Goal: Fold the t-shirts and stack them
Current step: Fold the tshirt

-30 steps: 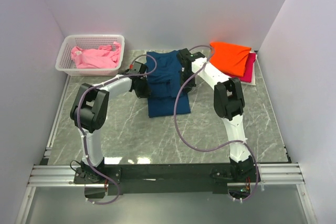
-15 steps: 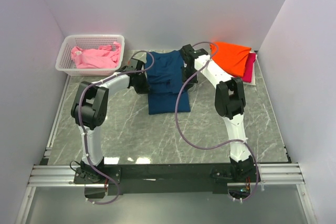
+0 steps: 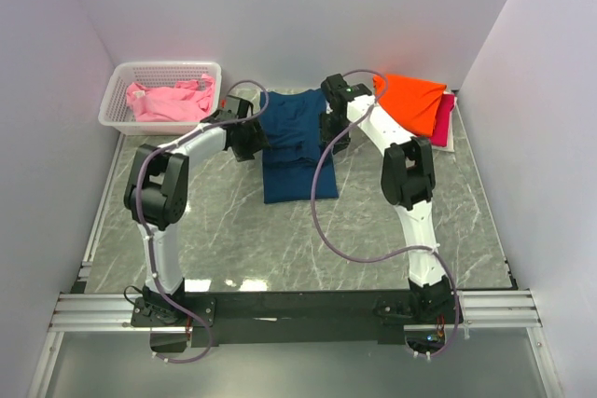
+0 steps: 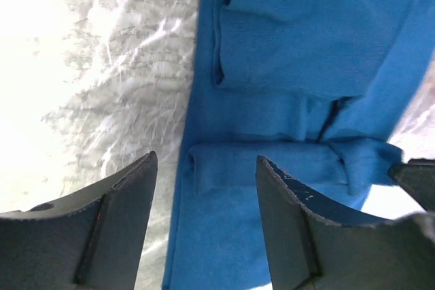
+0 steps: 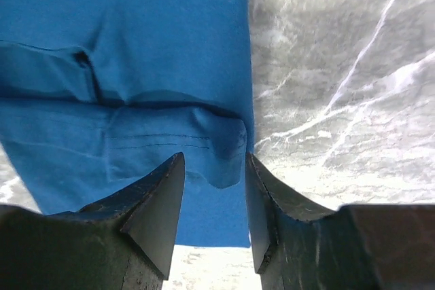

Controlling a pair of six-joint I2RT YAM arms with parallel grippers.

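Note:
A dark navy t-shirt [image 3: 297, 151] lies folded into a narrow rectangle on the marble table, with its sleeve folds showing on top. My left gripper [image 3: 246, 134] hovers at its left edge, open, nothing between the fingers; in the left wrist view the jaws [image 4: 206, 158] frame the navy cloth [image 4: 292, 52] below. My right gripper [image 3: 333, 125] stands open at the shirt's right edge, and its jaws [image 5: 215, 156] hang over a folded corner of the cloth [image 5: 136, 45]. An orange t-shirt [image 3: 410, 102] rests folded on a magenta one [image 3: 446, 111] at the back right.
A white lattice basket [image 3: 166, 67] at the back left holds a crumpled pink t-shirt [image 3: 170, 102]. Walls close in the table on the left, back and right. Purple cables loop from both arms over the table.
Both grippers have gone from shut to open and let go of the navy t-shirt's edges. Both have shifted slightly toward the back of the table.

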